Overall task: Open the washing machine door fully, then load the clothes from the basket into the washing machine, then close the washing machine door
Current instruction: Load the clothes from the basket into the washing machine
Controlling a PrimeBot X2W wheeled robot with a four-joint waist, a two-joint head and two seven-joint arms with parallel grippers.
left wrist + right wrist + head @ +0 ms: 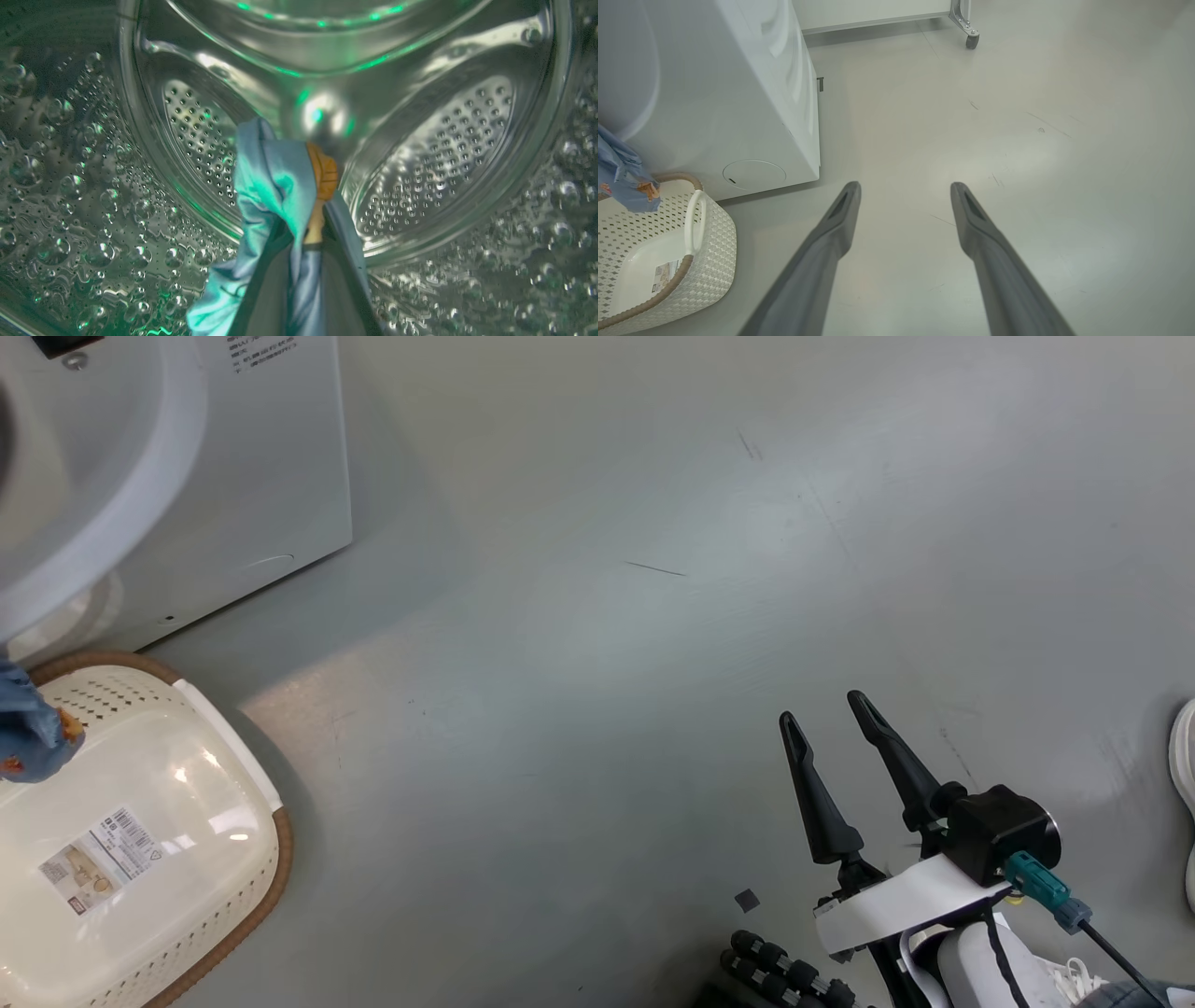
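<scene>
1. Grey floor (597, 616) spread across the head view; basket (278, 845) sat lower left, beneath the washing machine (271, 476).
2. Left gripper (306, 247) pinched the clothes (271, 186), bottom centre, inside the steel drum (434, 154).
3. Right gripper (823, 707), lower right, stood spread and unloaded.

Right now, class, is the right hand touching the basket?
Apart. The head view shows a wide stretch of floor between the right hand and the basket.
</scene>
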